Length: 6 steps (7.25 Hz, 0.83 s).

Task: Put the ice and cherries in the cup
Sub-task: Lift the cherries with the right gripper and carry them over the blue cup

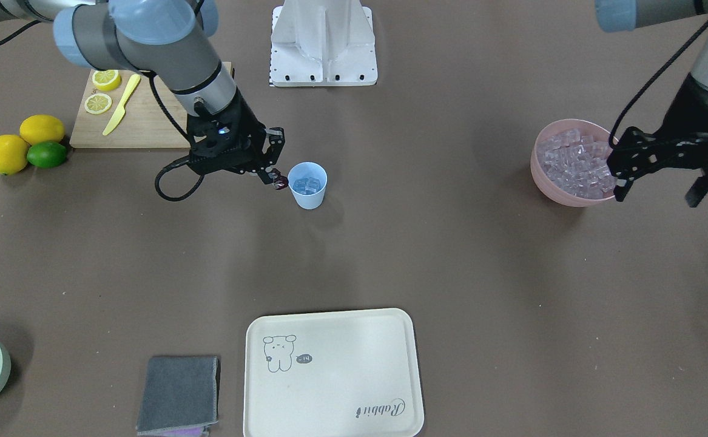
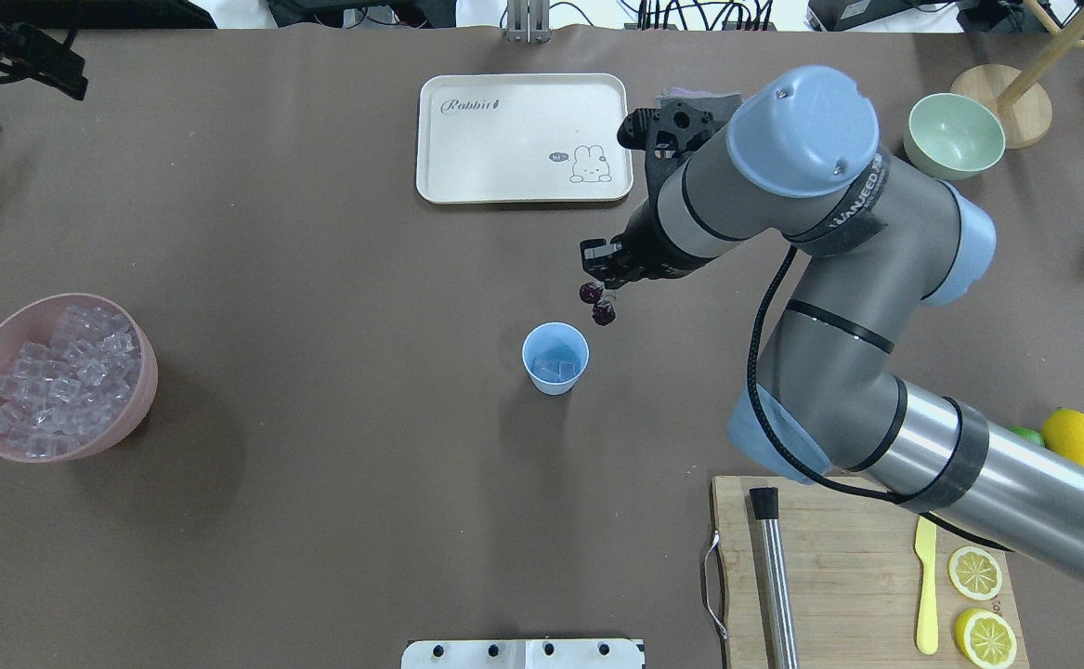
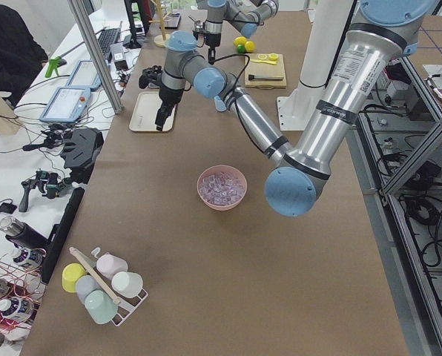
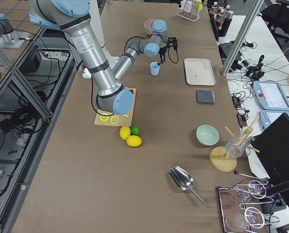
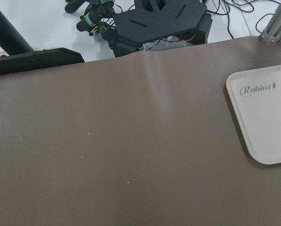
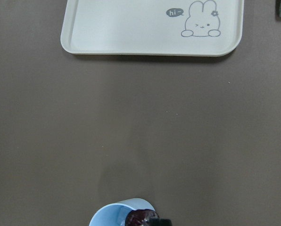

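Observation:
The light blue cup stands mid-table with a few clear ice cubes in it. My right gripper is shut on the dark red cherries, which hang just beside and above the cup's rim; the right wrist view shows the cherries over the cup's edge. The pink bowl holds many ice cubes. My left gripper hovers high by that bowl, open and empty.
A cream rabbit tray and a grey cloth lie across the table. A cutting board with lemon slices and a yellow knife, two lemons, a lime and a green bowl are on my right side.

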Motion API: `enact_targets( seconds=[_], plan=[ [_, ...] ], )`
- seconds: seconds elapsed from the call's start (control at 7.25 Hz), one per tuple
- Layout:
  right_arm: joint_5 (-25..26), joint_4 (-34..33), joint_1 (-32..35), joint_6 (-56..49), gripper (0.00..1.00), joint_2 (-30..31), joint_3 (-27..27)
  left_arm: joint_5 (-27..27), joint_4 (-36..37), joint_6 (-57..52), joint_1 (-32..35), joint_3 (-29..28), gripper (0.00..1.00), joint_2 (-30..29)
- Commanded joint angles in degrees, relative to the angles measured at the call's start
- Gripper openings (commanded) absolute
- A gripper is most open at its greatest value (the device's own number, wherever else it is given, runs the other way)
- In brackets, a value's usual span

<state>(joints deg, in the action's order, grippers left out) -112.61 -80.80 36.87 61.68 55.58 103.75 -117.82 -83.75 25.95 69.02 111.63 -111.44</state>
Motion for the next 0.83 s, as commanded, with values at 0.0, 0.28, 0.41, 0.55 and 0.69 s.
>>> enact_targets(
  seconds=[0.0, 0.28, 0.41, 0.55, 0.69],
  plan=[
    [4.6, -0.4, -3.8, 0.2, 0.0, -0.6, -0.8, -1.4, -0.4, -6.3, 3.9, -1.2, 0.98, 3.9],
    [8.3, -0.5, -6.5, 0.3, 0.0, -0.6, -0.8, -1.5, -0.7, -11.5, 6.7, -4.9, 0.98, 4.9],
    [8.4, -0.4, -6.5, 0.2, 0.0, -0.6, -0.7, -1.4, -0.7, -12.7, 7.0, -6.4, 0.98, 4.9],
    [8.4, -0.3, -6.6, 0.2, 0.0, -0.6, -0.8, -1.4, -0.7, -12.7, 7.1, -6.5, 0.98, 4.9],
    [8.4, -0.3, -6.6, 0.2, 0.0, -1.3, -0.8, -1.4, -0.7, -12.8, 7.3, -7.2, 0.98, 4.9]
  ],
)
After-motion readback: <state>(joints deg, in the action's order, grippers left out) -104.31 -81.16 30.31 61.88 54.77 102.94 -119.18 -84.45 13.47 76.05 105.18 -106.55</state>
